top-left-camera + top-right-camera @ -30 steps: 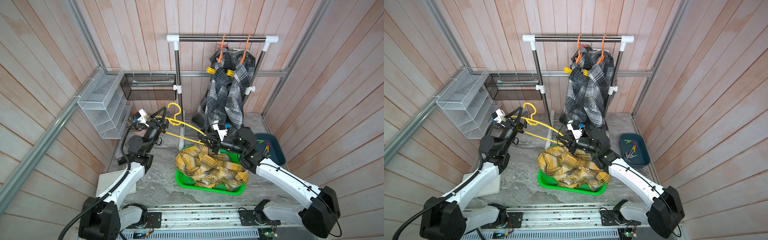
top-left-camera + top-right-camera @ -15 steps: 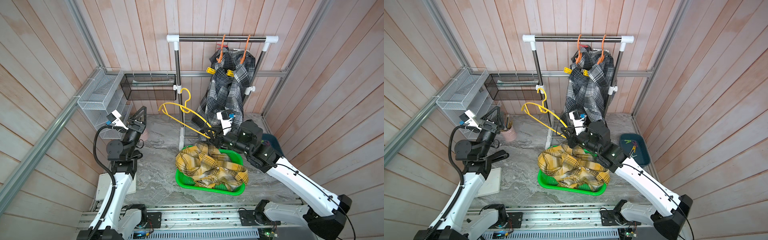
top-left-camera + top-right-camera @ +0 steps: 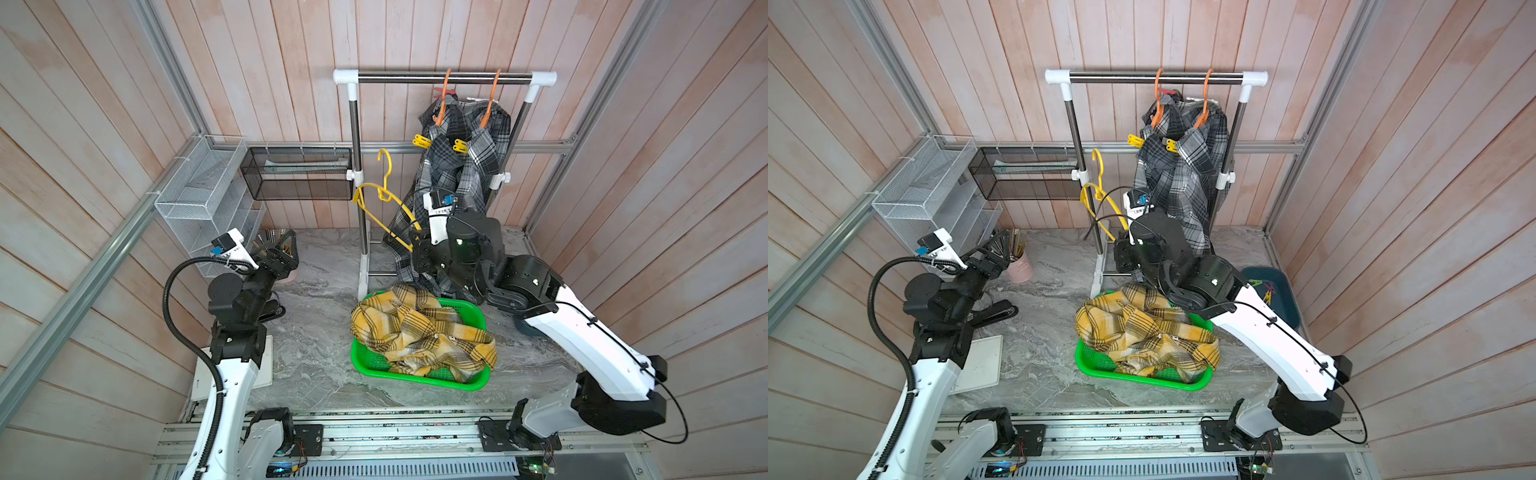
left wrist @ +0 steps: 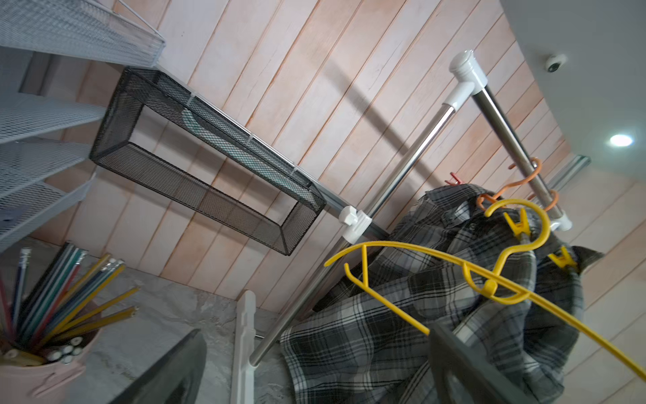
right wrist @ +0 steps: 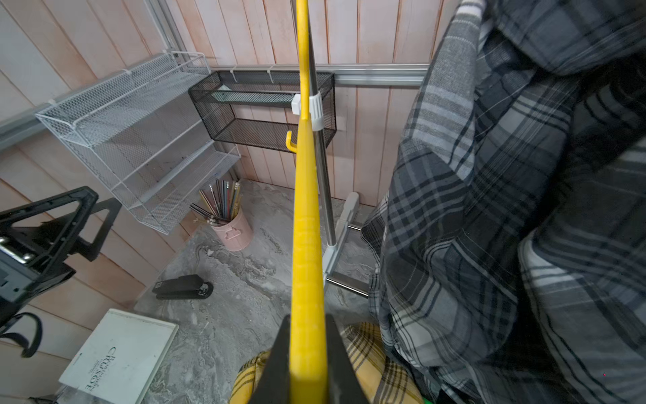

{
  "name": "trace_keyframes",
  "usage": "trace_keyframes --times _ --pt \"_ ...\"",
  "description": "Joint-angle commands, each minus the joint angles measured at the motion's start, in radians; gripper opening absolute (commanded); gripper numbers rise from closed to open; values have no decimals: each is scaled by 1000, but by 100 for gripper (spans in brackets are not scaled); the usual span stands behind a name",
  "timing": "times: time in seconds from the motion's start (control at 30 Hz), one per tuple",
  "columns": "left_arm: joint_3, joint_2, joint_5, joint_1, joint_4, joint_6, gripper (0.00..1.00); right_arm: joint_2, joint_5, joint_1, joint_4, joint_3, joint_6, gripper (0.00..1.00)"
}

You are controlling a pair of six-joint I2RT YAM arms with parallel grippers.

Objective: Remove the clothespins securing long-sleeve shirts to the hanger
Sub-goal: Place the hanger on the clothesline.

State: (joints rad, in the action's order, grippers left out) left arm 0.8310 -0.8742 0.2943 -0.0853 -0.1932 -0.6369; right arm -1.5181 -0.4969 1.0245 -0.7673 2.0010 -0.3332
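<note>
At the left, the left claw (image 3: 992, 249) hangs with its jaws spread wide and nothing between them, raised over the grey marbled worktop (image 3: 324, 332) just beside the pink metal pencil cup (image 3: 1021, 270) and above the black stapler (image 3: 994, 311). It is well apart from every clothespin. Toward the middle, a bare yellow plastic hanger (image 3: 384, 208) slants up beside the rack's left post. The right claw (image 5: 307, 349) is clamped together on the lower end of the hanger's arm, a finger on each side in the right wrist view. Just below and in front of that claw, the crumpled yellow plaid shirt (image 3: 415, 332) lies heaped in the green plastic basket (image 3: 361, 361); no clothespin shows on it. Behind and above the right claw, the grey, black and white plaid shirts (image 3: 457, 174) hang from 2 orange plastic hangers (image 3: 444, 99) on the steel rail (image 3: 399, 76). 2 yellow plastic clothespins (image 3: 421, 141) sit side by side on the near shoulders of those shirts, well above the right claw and not touching it. A red clothespin (image 3: 440, 89) shows at the top by the hooks. Farthest right, loose clothespins (image 3: 1266, 293) in mixed colours lie in the dark teal tray (image 3: 1287, 299), beside the right arm, seen in a top view.
</note>
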Motion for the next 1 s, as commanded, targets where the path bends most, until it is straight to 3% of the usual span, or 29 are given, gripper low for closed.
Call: trace_keyframes --times 0.0,0.33,0.5,0.63,0.97 --pt "23 23 -69 -5 90 141 100 -55 -143 11 -166 124 -7 0" --pt "-27 58 -126 -4 116 204 100 -206 -242 8 -314 453 44 0" --pt "-33 64 -138 -2 125 218 100 -187 -223 8 -319 450 40 0" --pt "-37 66 -139 -1 119 218 100 -170 -217 8 -220 394 90 0" --pt "-36 75 -141 -1 139 218 100 -269 -141 -86 -55 505 200 0"
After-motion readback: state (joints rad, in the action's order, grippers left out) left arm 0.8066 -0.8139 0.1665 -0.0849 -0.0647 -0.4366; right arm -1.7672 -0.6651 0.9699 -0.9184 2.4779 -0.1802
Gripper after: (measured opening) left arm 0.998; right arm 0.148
